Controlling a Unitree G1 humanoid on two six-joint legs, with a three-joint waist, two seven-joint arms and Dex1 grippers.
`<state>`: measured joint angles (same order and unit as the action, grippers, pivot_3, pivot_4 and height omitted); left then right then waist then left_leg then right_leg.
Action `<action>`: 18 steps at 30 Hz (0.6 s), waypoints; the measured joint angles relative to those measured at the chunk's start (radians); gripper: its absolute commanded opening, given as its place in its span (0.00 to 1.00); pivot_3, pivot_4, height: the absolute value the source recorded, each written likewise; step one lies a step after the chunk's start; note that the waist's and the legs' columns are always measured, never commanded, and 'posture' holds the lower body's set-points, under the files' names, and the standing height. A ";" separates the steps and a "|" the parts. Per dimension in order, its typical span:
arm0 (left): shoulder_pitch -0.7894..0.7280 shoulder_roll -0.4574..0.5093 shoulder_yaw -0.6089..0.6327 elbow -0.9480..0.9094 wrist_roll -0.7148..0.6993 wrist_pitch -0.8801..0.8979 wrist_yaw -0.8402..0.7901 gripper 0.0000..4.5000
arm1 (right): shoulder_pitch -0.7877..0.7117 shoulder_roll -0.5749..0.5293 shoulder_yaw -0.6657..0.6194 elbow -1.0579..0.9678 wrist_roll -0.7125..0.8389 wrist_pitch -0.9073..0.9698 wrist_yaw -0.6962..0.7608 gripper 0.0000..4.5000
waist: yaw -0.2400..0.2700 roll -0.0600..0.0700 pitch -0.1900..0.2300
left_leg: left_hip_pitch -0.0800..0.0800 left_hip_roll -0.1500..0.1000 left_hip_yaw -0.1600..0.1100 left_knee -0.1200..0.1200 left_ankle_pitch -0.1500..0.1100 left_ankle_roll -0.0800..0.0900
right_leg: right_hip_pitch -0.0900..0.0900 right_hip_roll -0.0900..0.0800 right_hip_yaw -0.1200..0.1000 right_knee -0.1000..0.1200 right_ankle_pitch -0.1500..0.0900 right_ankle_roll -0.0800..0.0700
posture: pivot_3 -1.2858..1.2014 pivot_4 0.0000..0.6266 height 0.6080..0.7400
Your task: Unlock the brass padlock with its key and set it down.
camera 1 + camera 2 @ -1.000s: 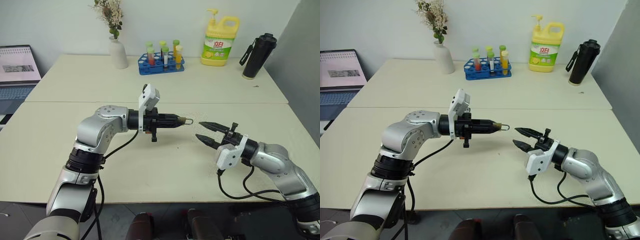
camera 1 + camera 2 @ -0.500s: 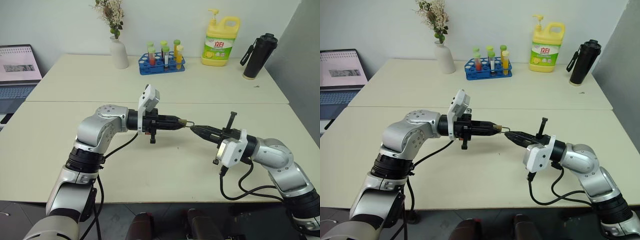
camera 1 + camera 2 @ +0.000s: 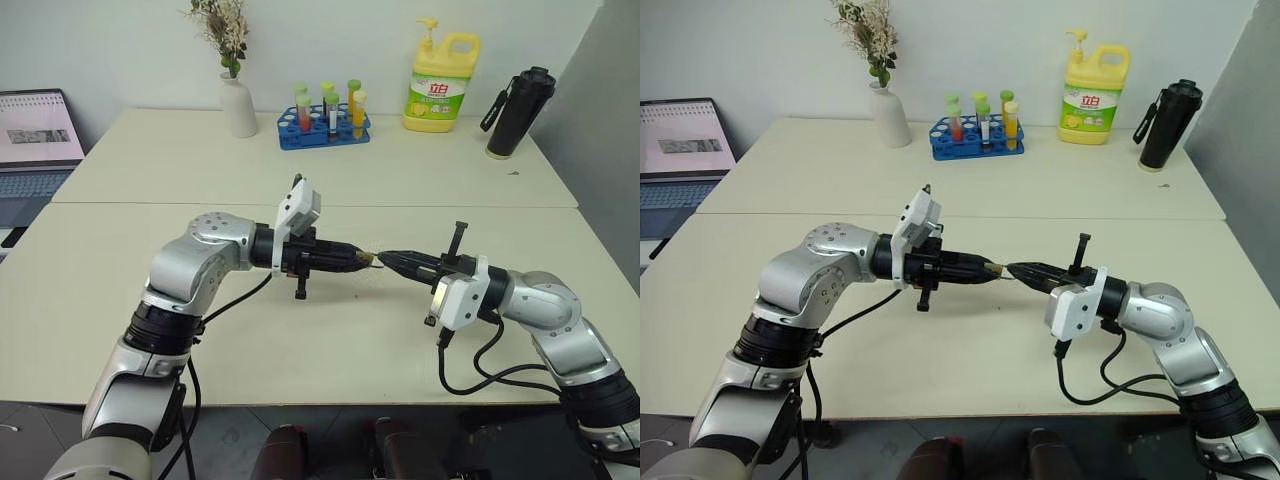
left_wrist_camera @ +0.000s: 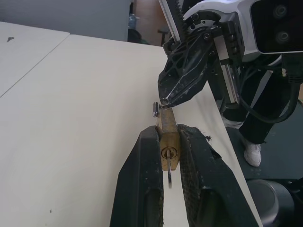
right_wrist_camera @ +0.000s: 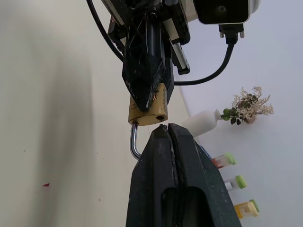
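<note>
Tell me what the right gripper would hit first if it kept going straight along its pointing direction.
Probably the brass padlock held by the left gripper; the right gripper, jaws shut, already sits at its shackle.

Above the near table (image 3: 300, 360), the left gripper (image 3: 360, 261) and right gripper (image 3: 392, 259) meet tip to tip, the brass padlock (image 4: 168, 139) between them. Behind, on the far table (image 3: 420, 170) — vase (image 3: 238, 105) left, tube rack (image 3: 322, 130) centre, soap jug (image 3: 441, 80) and flask (image 3: 518, 110) right. A laptop (image 3: 35, 140) sits far left.

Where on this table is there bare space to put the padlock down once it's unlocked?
The near table is bare below and beside both arms. It is crowded only along the far edge: vase, test tube rack, yellow soap jug, black bottle.
</note>
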<state>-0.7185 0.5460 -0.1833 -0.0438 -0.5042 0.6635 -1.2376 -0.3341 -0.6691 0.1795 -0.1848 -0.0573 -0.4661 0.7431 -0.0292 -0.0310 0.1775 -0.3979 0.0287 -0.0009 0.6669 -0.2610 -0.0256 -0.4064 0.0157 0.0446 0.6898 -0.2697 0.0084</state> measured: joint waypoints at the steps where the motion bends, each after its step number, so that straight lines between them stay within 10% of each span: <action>1: 0.000 0.000 0.000 0.000 -0.001 0.000 -0.003 0.04 | -0.003 0.000 0.001 0.011 0.000 -0.008 0.006 0.00 | 0.000 0.000 0.000 | 0.000 0.000 0.000 0.000 0.000 0.000 | 0.000 0.000 0.000 0.000 0.000 0.000 | 0.52 0.24 1.00; 18: 0.001 0.016 -0.001 -0.024 -0.021 0.004 -0.065 0.04 | -0.067 0.002 0.040 0.114 0.031 -0.110 0.102 0.00 | 0.000 0.000 0.000 | 0.000 0.000 0.000 0.000 0.000 0.000 | 0.000 0.000 0.000 0.000 0.000 0.000 | 0.52 0.24 1.00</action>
<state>-0.7178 0.5615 -0.1840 -0.0677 -0.5253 0.6672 -1.3025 -0.4012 -0.6671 0.2194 -0.0705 -0.0266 -0.5766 0.8449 -0.0296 -0.0310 0.1776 -0.3977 0.0289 -0.0009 0.6668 -0.2611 -0.0256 -0.4064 0.0157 0.0445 0.6898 -0.2697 0.0084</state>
